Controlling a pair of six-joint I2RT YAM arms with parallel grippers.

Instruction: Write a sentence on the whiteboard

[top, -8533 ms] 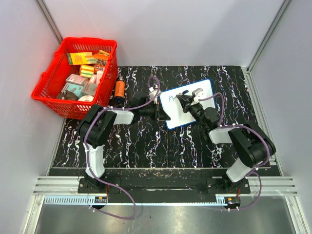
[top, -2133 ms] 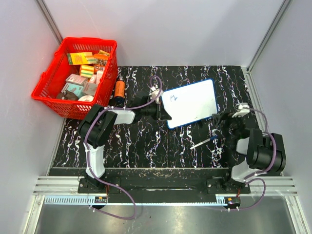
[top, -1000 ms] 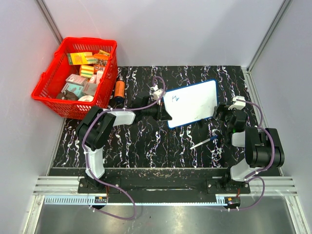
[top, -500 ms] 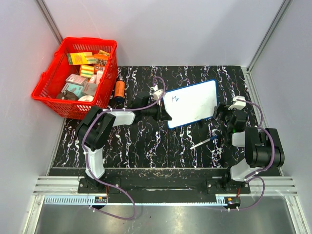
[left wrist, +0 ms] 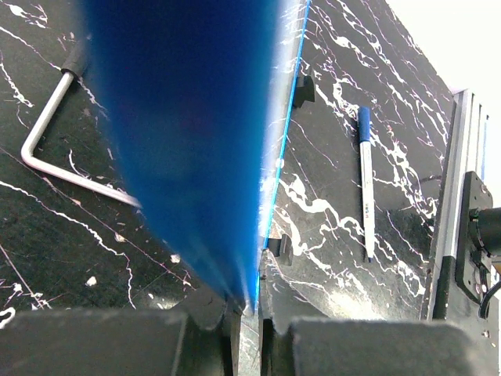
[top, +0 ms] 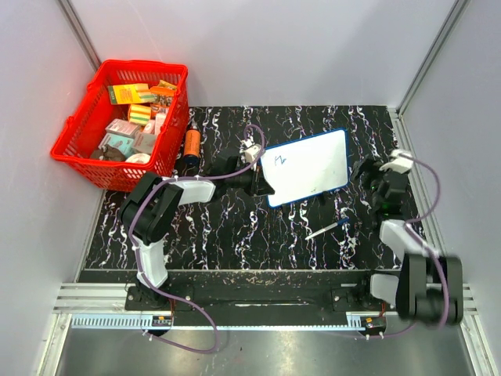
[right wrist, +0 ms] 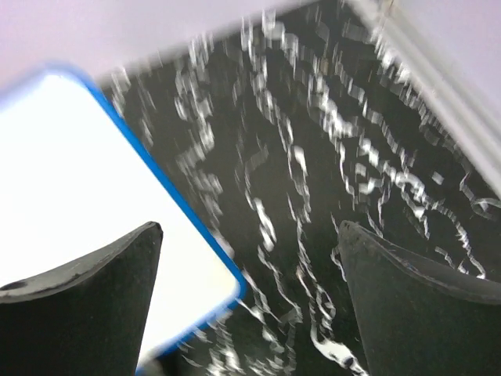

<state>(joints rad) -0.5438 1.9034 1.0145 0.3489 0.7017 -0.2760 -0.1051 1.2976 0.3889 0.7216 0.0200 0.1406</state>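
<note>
Open black marbled tabletop spans the near middle. The blue-rimmed whiteboard sits beyond; a red plastic basket blocks far left, a blue-capped pen near right.

Black arms carry white shells, purple cables and dark wedge-shaped pincer fingers.

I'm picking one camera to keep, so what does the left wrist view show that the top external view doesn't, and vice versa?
Only left wrist: the whiteboard edge clamped in the jaws of the left gripper, and a bent metal rod lying nearby. Only top external: the blue marks on the board face, the red basket, the right gripper. Both: the board itself and the pen lying on the black table.
</note>
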